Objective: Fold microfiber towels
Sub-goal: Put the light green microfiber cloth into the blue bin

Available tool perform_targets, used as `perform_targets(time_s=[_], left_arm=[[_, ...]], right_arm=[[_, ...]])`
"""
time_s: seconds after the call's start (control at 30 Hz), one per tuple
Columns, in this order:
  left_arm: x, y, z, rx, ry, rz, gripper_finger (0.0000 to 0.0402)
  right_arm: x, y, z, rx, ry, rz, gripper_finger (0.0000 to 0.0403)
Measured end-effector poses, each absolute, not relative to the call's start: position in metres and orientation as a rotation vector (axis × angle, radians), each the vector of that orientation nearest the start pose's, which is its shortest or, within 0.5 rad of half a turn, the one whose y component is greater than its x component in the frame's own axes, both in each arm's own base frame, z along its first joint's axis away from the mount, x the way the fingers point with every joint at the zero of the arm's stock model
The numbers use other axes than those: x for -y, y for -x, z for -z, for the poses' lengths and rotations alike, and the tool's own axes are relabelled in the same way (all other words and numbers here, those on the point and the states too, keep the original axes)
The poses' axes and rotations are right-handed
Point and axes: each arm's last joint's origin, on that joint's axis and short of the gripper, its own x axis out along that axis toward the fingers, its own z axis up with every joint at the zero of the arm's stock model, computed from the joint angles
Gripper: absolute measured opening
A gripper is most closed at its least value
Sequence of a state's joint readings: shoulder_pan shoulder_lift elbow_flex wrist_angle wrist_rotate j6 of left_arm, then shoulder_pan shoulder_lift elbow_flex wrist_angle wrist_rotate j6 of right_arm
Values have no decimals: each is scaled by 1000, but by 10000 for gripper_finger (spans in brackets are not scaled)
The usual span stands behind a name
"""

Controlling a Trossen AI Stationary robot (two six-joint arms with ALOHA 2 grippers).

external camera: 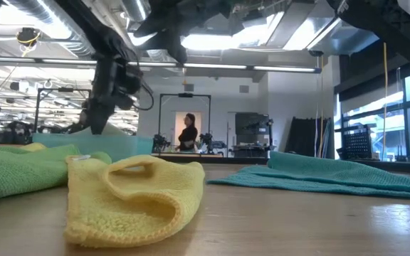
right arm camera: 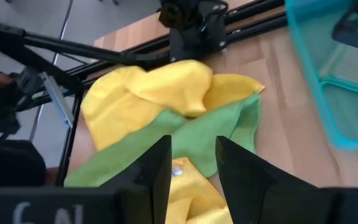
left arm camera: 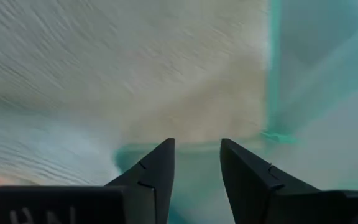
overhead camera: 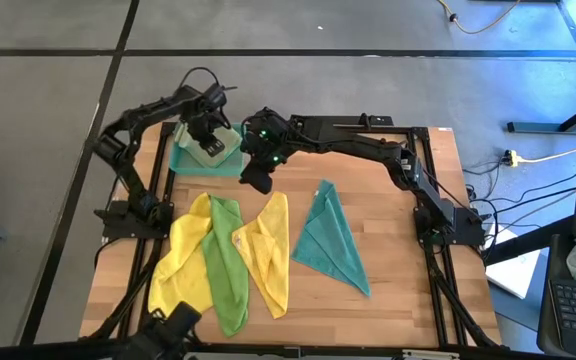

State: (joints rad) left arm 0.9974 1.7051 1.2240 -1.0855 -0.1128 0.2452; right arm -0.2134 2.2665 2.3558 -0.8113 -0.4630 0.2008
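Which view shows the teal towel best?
The high view: the whole teal towel lies spread on the table, apart from the other cloths. The low view shows it only edge-on; neither wrist view shows it.

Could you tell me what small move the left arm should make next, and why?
Probably lift the left gripper clear of the translucent teal tray: the folded pale olive-green towel already lies inside it, and four limp towels remain unfolded on the wooden table.

Black jointed arms (overhead camera: 143, 125), looped black cables, green indicator light
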Motion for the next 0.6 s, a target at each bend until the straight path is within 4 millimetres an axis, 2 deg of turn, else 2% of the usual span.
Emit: perform_targets(time_s=[0.13,0.27,0.43,0.53,0.6], left_arm=[[-253,-171,-203,-1567,391,-606,104],[-242,-177,-193,-1627,272,-460,86],[-231,-170,-174,-1729,210,-424,46],[-231,-166,-167,-1729,224,-442,12],[-232,-164,-165,-1718,227,-458,4]], right_arm=[[92,-489,-326,-715,-444,-204,126],[91,-487,-324,-734,-426,-213,126],[91,-486,-323,-746,-421,-237,126],[90,-486,-323,-747,-424,-242,126],[90,-486,-323,-747,-425,-242,126]])
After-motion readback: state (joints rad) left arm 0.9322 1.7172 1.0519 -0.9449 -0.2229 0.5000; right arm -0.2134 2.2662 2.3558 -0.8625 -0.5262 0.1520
